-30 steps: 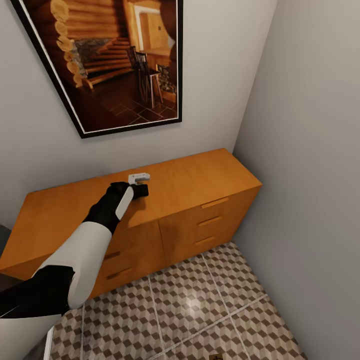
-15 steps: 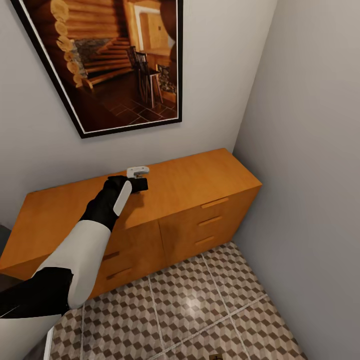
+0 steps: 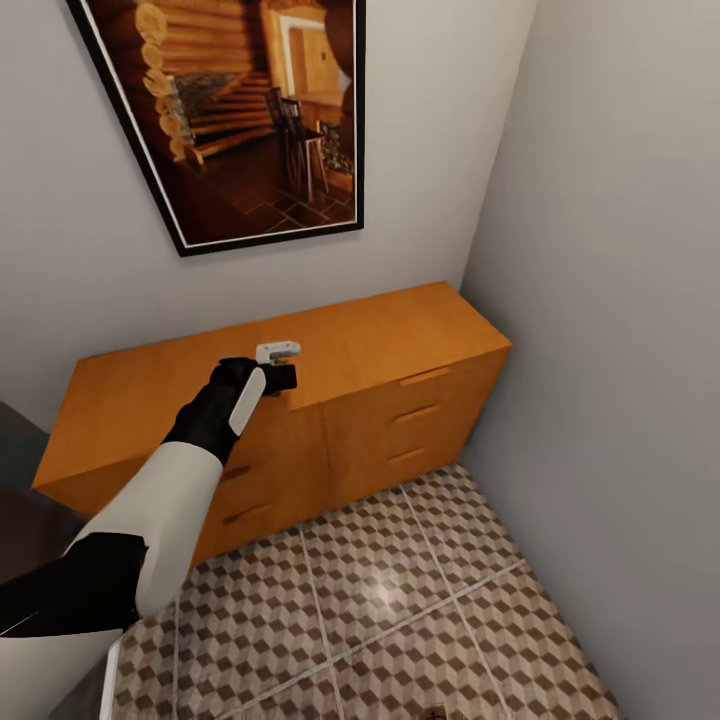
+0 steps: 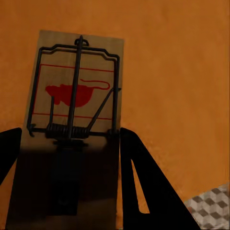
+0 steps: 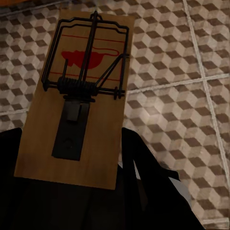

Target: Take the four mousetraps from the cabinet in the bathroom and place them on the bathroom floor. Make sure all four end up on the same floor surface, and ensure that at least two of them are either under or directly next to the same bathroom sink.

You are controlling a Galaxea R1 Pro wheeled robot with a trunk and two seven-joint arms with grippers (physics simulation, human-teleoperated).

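My left gripper (image 3: 284, 372) hangs over the front edge of the orange-brown cabinet (image 3: 400, 335). The left wrist view has a mousetrap (image 4: 74, 91), a small wooden board with dark wire and a red mark, clamped between the dark fingers (image 4: 139, 182) of the left gripper (image 4: 72, 134) above the cabinet top (image 4: 177, 72). A second mousetrap (image 5: 79, 91) sits in my right gripper (image 5: 72, 136) in the right wrist view, held above the cube-patterned bathroom floor (image 5: 182, 96). The cabinet top in the head view carries no other trap. The sink is out of view.
A framed picture (image 3: 250, 110) hangs on the wall above the cabinet. A grey side wall (image 3: 610, 350) closes the corner to the right of the cabinet. Tiled floor (image 3: 400, 600) spreads in front of the drawers. A dark object (image 3: 20, 470) stands at the cabinet's left end.
The whole head view has shifted, so the camera moved. Relative to the cabinet, my left gripper with its mousetrap has come from mid-top toward the front edge.
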